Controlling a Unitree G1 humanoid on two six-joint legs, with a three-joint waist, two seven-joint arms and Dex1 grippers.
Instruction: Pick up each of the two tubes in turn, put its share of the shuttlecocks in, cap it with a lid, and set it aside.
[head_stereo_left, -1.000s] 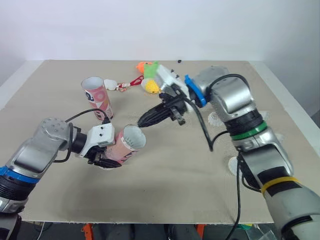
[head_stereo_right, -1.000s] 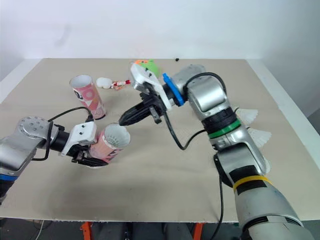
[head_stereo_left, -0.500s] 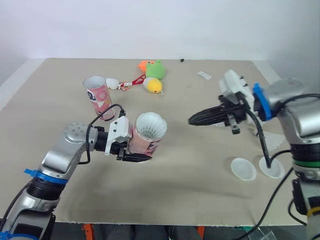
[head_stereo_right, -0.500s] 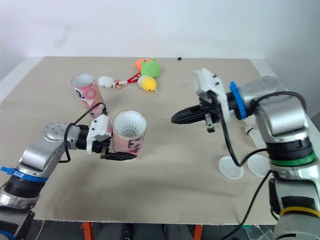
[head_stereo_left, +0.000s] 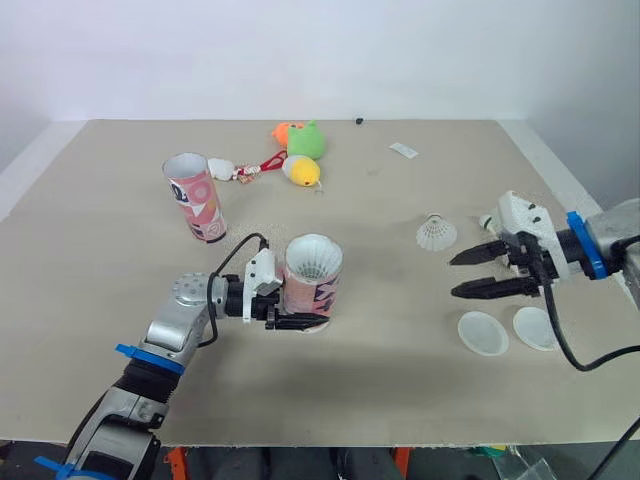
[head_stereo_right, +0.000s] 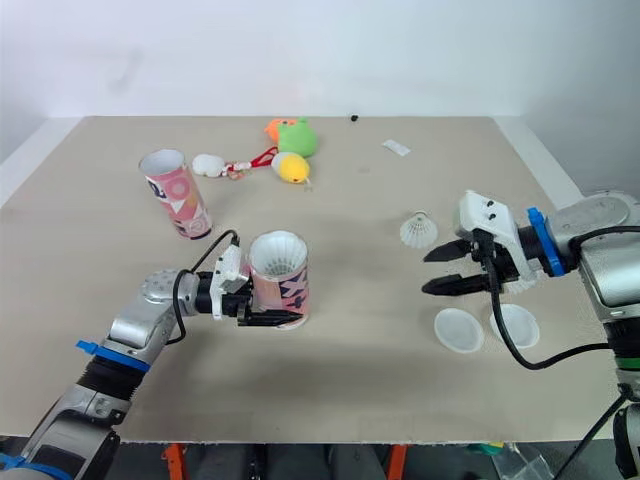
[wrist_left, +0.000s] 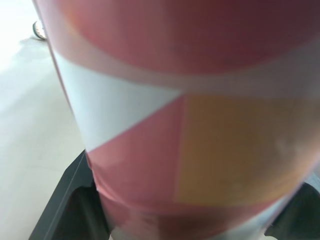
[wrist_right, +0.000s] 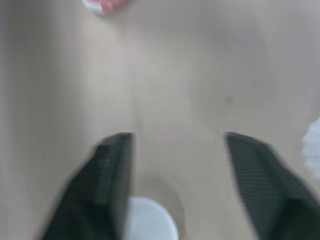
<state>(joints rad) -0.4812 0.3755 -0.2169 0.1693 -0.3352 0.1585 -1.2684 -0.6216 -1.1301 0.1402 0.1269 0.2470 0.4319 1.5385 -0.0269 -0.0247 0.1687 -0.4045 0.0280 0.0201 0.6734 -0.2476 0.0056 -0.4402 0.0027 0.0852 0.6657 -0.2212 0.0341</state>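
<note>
My left gripper is shut on a pink patterned tube that stands upright on the table, near the front and left of centre. A white shuttlecock sits in its open mouth. In the left wrist view the tube stands between both fingers. The second tube stands upright at the back left. My right gripper hangs open and empty at the right, just above two white lids. A loose shuttlecock lies beyond it.
Green, orange and yellow plush toys and a small white charm lie at the back centre. A small white tag lies farther right. The table's right edge runs close behind my right arm.
My right gripper pulled away from the tube's mouth to the right, down beside the lids, and opened. My left gripper tipped the tube upright and carried it right, a shuttlecock now inside.
</note>
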